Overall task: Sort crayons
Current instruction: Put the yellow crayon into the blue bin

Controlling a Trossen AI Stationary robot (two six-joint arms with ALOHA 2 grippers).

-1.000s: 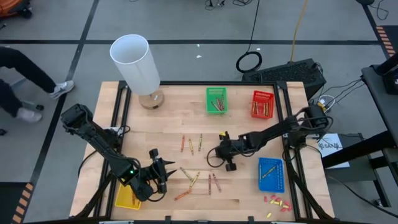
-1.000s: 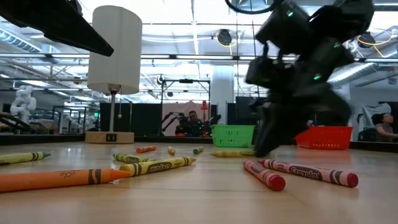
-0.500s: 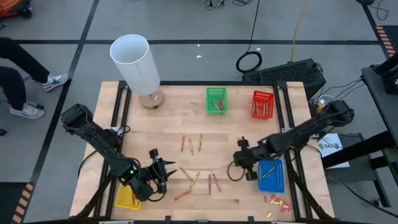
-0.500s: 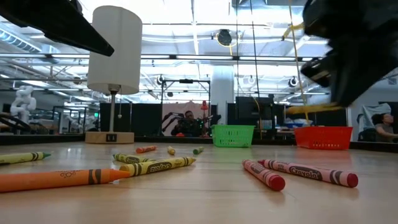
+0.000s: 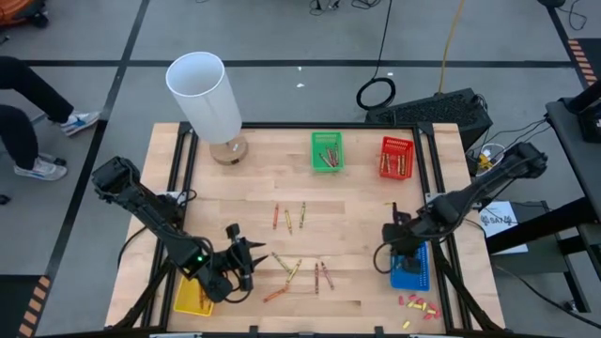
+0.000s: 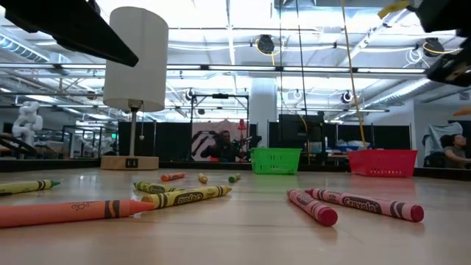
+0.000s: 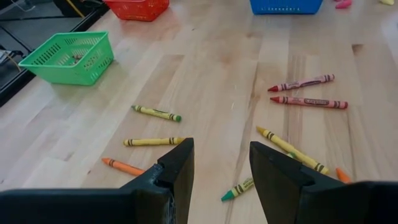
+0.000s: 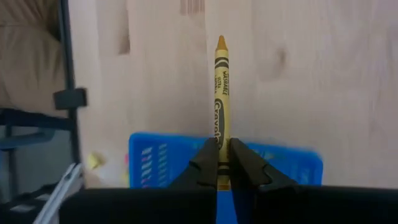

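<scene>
Surface: wooden table (image 5: 254,202) with a dark frame, on a grey floor; across it at table height a hall with ceiling lights shows.
Near edge, left corner: yellow basket (image 5: 191,300) partly under the left arm.
Near edge, right corner: small red and yellow stubby bits (image 5: 418,304) clustered apart, beside the blue basket.
Left gripper: left gripper (image 5: 246,268) low over the near left part of the table, fingers (image 7: 177,174) parted with nothing between them, facing the loose crayons.
Near crayons: loose crayons (image 5: 293,270) scattered just ahead of the left gripper: an orange one, a yellow one, a green-tipped one and two red ones (image 7: 308,92) lying side by side.
Right gripper: right gripper (image 5: 398,246) over the blue basket (image 5: 411,272) at the near right, fingers (image 8: 205,163) pinched on a yellow crayon (image 8: 221,99).
Held crayon: sticks straight out past the fingertips, pointing beyond the basket's rim over bare wood.
Middle crayons: three more crayons (image 5: 289,217) near the table's centre, well apart from either gripper.
Far edge: green basket (image 5: 327,152) and red basket (image 5: 396,157), each with crayons in it, side by side.
Far left: white lamp (image 5: 207,101) with a round wooden base.
Beyond the table: a person's legs and shoes (image 5: 38,169) on the floor to the left.
</scene>
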